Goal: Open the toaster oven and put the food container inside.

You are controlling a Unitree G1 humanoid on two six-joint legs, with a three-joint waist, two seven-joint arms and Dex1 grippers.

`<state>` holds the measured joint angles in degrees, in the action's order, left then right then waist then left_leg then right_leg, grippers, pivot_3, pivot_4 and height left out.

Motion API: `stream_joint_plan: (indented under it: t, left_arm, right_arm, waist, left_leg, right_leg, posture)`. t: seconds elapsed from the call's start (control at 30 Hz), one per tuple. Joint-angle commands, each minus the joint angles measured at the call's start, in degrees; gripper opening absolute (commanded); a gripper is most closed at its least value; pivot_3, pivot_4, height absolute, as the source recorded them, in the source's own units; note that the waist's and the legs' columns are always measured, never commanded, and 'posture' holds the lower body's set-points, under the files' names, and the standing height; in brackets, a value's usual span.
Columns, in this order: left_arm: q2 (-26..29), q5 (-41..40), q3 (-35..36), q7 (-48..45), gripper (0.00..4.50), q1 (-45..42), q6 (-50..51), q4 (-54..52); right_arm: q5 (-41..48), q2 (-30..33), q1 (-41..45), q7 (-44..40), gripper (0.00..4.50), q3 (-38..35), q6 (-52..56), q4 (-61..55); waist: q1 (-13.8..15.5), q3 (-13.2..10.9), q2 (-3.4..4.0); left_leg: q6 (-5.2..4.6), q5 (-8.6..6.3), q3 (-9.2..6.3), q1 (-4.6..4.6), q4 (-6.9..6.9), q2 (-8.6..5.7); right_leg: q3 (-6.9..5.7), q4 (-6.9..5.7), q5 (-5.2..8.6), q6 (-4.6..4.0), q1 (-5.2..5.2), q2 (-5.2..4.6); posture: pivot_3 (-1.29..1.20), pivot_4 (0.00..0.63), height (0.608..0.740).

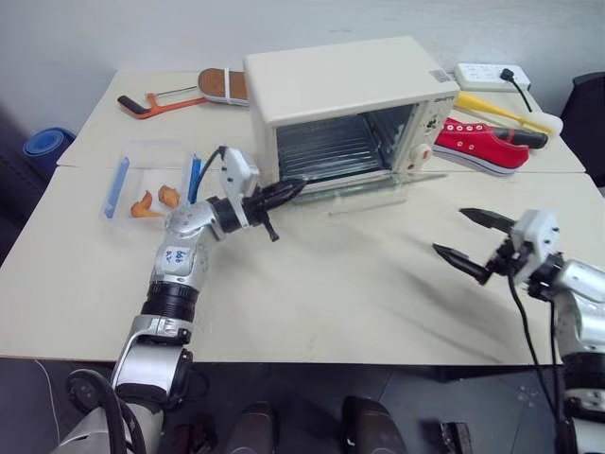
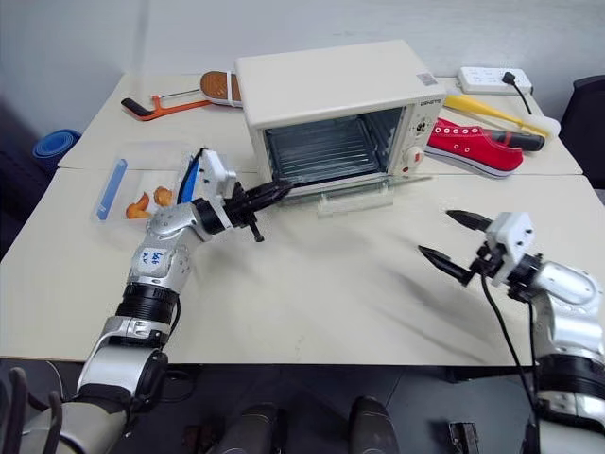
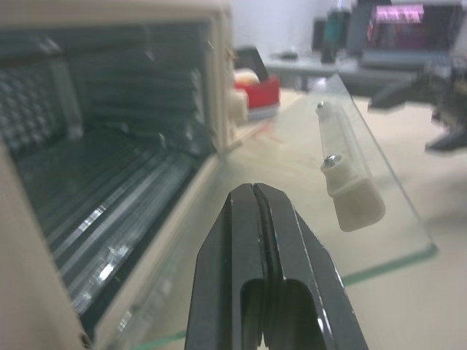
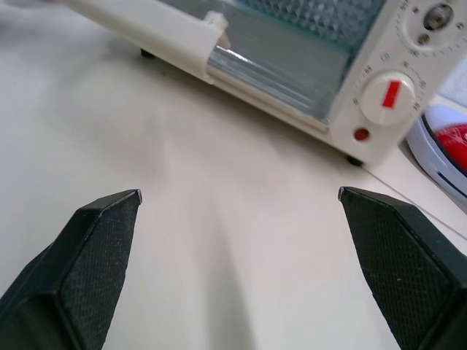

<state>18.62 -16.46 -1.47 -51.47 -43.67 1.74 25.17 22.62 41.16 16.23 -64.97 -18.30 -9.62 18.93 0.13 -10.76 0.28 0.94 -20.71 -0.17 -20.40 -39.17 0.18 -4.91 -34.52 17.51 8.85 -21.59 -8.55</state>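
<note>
Oven (image 1: 350, 90) door (image 1: 378, 194) down. Left gripper (image 1: 284, 194) pinched empty beside it, right gripper (image 1: 475, 238) spread. Next: fetch container (image 1: 151, 184), far left.

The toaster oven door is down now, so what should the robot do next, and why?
Probably swing the left gripper, shut and empty at the toaster oven, back to the food container on the table. The door lies open and the container remains outside.

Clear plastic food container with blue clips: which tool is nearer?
Left. The left tool sits just beside the container, by the oven door; the right tool hovers far across the table.
</note>
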Motion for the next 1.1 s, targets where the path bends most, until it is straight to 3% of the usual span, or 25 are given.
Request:
stream_joint_plan:
  t: [0.03,0.2,0.43,0.57,0.7,0.83,0.93,1.1]
  left_arm:
    - [0.3,3.1,-2.8,0.1,0.01,2.2,0.0,-3.2]
    - [0.8,5.5,-4.6,2.8,0.01,7.0,3.8,-8.0]
    - [3.0,6.1,-4.4,5.7,0.01,15.5,10.8,-19.5]
    - [2.2,-4.5,7.4,13.2,1.06,23.8,21.3,-34.0]
    - [6.1,-9.8,21.7,18.8,2.24,35.5,28.9,-45.6]
    - [6.7,-15.8,39.3,24.1,3.47,45.8,30.7,-48.2]
    - [7.5,-19.3,46.4,26.0,4.38,50.4,33.1,-48.9]
    - [7.9,-26.7,50.6,30.7,4.46,54.0,40.0,-52.9]
  right_arm:
    - [3.2,1.3,-5.3,0.8,4.5,-3.2,1.8,-8.1]
    - [4.7,-0.3,-11.9,3.1,4.5,-3.8,3.5,-16.1]
    - [6.3,-3.5,-14.5,3.7,4.5,-1.0,4.5,-22.2]
    - [7.9,-5.0,-12.8,3.8,4.5,2.3,5.9,-27.2]
    - [10.2,-6.3,-9.8,3.9,4.5,5.5,9.1,-30.2]
    - [9.4,-7.5,-6.8,2.6,4.5,8.1,7.8,-29.2]
    - [8.3,-8.0,-5.7,2.6,4.5,8.7,6.1,-28.6]
    - [7.5,-7.5,-4.9,1.7,4.5,8.8,5.4,-27.0]
  waist:
    - [0.0,0.0,0.0]
    - [0.0,0.0,0.0]
    - [0.2,0.0,0.01]
    - [-0.2,0.0,0.02]
    - [-0.2,0.0,0.02]
    - [-0.1,0.0,0.01]
    - [0.9,0.0,-0.01]
    - [1.5,0.0,-0.07]
  left_leg:
    - [0.0,0.0,0.0,0.0,0.01,0.0]
    - [0.0,0.0,0.0,0.02,0.01,0.02]
    - [0.0,0.0,0.0,0.03,-0.01,0.02]
    - [0.0,0.0,-0.01,0.07,0.03,0.06]
    - [0.06,-0.02,-0.05,0.12,0.03,0.21]
    - [0.07,-0.05,-0.14,0.13,0.05,0.18]
    - [0.05,-0.06,-0.14,0.1,0.0,0.09]
    - [0.01,-0.07,-0.19,0.09,-0.03,0.03]
  right_leg:
    - [0.0,0.01,0.0,0.0,0.0,0.0]
    - [0.01,-0.01,0.0,0.0,-0.01,0.0]
    - [0.07,-0.01,0.0,0.0,0.01,0.0]
    - [0.12,-0.01,0.0,0.0,0.01,0.0]
    - [0.16,-0.04,0.0,-0.01,0.01,0.07]
    - [0.21,0.02,0.01,-0.01,0.02,0.06]
    - [0.16,0.08,0.01,-0.02,0.1,0.02]
    - [0.18,0.09,0.0,-0.02,0.16,-0.02]
  posture:
    - [0.0,0.15,0.74]
    - [0.0,0.15,0.74]
    - [0.0,0.15,0.74]
    - [0.0,0.15,0.74]
    - [0.0,0.15,0.74]
    - [0.0,0.15,0.74]
    - [0.0,0.15,0.74]
    - [0.0,0.15,0.74]
